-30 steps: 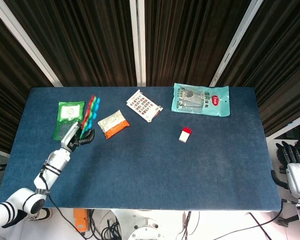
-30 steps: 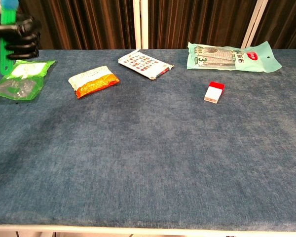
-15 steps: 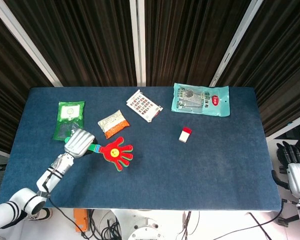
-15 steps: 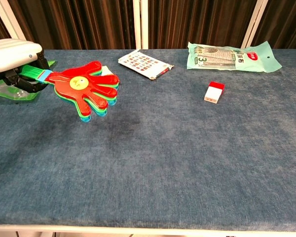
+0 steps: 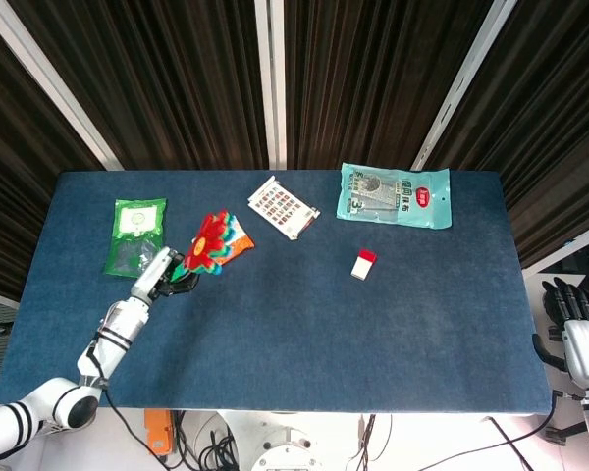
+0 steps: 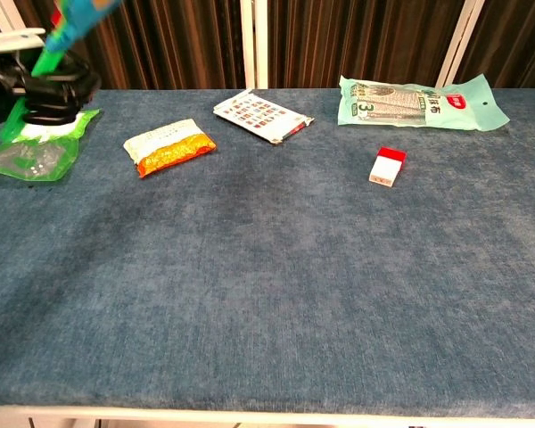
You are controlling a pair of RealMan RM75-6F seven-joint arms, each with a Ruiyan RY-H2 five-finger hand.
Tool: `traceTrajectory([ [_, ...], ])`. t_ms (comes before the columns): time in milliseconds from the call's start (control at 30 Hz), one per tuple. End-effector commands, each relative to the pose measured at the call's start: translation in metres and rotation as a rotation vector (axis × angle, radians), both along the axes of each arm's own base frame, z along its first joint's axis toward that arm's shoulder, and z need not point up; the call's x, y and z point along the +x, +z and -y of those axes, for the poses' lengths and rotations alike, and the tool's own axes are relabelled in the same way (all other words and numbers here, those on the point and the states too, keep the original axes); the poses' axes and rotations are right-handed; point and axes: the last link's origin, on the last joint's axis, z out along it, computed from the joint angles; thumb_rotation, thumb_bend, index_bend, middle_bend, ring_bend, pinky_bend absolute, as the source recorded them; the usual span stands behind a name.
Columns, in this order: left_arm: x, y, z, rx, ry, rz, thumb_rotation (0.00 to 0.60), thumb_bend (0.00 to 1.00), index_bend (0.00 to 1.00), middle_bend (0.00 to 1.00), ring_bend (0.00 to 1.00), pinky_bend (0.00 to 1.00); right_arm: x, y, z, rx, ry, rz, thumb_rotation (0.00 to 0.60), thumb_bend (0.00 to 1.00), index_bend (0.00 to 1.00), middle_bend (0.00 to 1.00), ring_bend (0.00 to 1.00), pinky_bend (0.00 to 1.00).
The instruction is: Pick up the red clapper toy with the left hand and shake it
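White arms banded black – left hand white-backed, black-fingered.

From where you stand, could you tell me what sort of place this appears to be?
Probably a robot teleoperation or data-collection station, not a home: a blue cloth-covered table against dark pleated curtains, assorted packets such as the teal packet, and loose cables under the front edge.

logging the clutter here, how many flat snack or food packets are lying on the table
3: green packet at the far left, orange-and-white packet right of it and partly hidden by the clapper in the head view, patterned white packet at the back centre. None seems hidden.
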Motion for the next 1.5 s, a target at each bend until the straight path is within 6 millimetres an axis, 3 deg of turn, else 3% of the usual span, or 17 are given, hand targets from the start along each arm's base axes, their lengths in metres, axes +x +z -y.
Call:
traceTrajectory([
  [33, 0.02, 0.009, 0.01, -0.13, 0.098, 0.281, 0.6, 0.72, 1.0, 1.0, 1.0, 1.0, 0.0, 0.001, 0.0, -0.003, -0.001, 0.0, 0.6, 0.31, 0.0, 0.0, 0.0, 0.0],
  [100, 0.017, 0.004, 0.012, -0.088, -0.002, 0.113, 0.6, 0.72, 1.0, 1.0, 1.0, 1.0, 0.0, 0.001, -0.001, -0.004, -0.002, -0.001, 0.6, 0.32, 0.0, 0.0, 0.0, 0.0],
  [200, 0.012, -0.01, 0.017, 0.066, -0.244, -0.292, 0.6, 0.72, 1.0, 1.0, 1.0, 1.0, -0.001, 0.001, -0.001, -0.002, -0.003, -0.001, 0.6, 0.32, 0.0, 0.0, 0.0, 0.0],
  [333, -0.001, -0.032, 0.022, 0.373, -0.684, -0.997, 0.6, 0.72, 1.0, 1.0, 1.0, 1.0, -0.001, -0.001, 0.0, 0.003, -0.004, 0.0, 0.6, 0.32, 0.0, 0.0, 0.0, 0.0],
  [400, -0.007, -0.043, 0.026, 0.401, -0.763, -1.128, 0.6, 0.72, 1.0, 1.0, 1.0, 1.0, -0.001, -0.001, 0.0, 0.003, -0.003, 0.001, 0.6, 0.32, 0.0, 0.0, 0.0, 0.0],
  [700, -0.014, -0.052, 0.024, 0.358, -0.733, -1.2, 0.6, 0.72, 1.0, 1.0, 1.0, 1.0, -0.003, 0.002, 0.0, -0.006, -0.009, -0.001, 0.6, 0.32, 0.0, 0.0, 0.0, 0.0],
  [867, -0.007, -0.053, 0.024, 0.272, -0.584, -1.049, 0.6, 0.71, 1.0, 1.0, 1.0, 1.0, -0.003, 0.0, 0.0, 0.001, -0.009, 0.003, 0.6, 0.32, 0.0, 0.0, 0.0, 0.0],
  [1000, -0.003, -0.054, 0.022, 0.276, -0.555, -1.047, 0.6, 0.71, 1.0, 1.0, 1.0, 1.0, -0.003, 0.001, 0.0, -0.001, -0.008, 0.002, 0.6, 0.32, 0.0, 0.0, 0.0, 0.0],
  [1333, 0.006, -0.082, 0.009, 0.257, -0.414, -1.017, 0.6, 0.67, 1.0, 1.0, 1.0, 1.0, -0.005, 0.003, 0.0, -0.008, -0.015, 0.002, 0.6, 0.32, 0.0, 0.0, 0.0, 0.0],
  [1400, 0.007, -0.084, 0.005, 0.238, -0.384, -1.022, 0.6, 0.62, 1.0, 1.0, 1.0, 1.0, -0.006, 0.004, 0.001, -0.009, -0.018, 0.002, 0.6, 0.32, 0.0, 0.0, 0.0, 0.0],
  [1433, 0.007, -0.084, 0.004, 0.228, -0.376, -1.028, 0.6, 0.56, 0.96, 0.99, 0.99, 1.0, -0.006, 0.004, 0.0, -0.008, -0.019, 0.003, 0.6, 0.32, 0.0, 0.0, 0.0, 0.0],
  [1467, 0.006, -0.085, 0.004, 0.211, -0.369, -1.035, 0.581, 0.48, 0.86, 0.93, 0.94, 0.97, -0.006, 0.004, 0.001, -0.008, -0.019, 0.004, 0.6, 0.32, 0.0, 0.0, 0.0, 0.0],
  [1500, 0.005, -0.085, 0.004, 0.184, -0.361, -1.038, 0.515, 0.42, 0.7, 0.82, 0.82, 0.89, -0.006, 0.003, 0.001, -0.008, -0.02, 0.005, 0.6, 0.32, 0.0, 0.0, 0.0, 0.0],
])
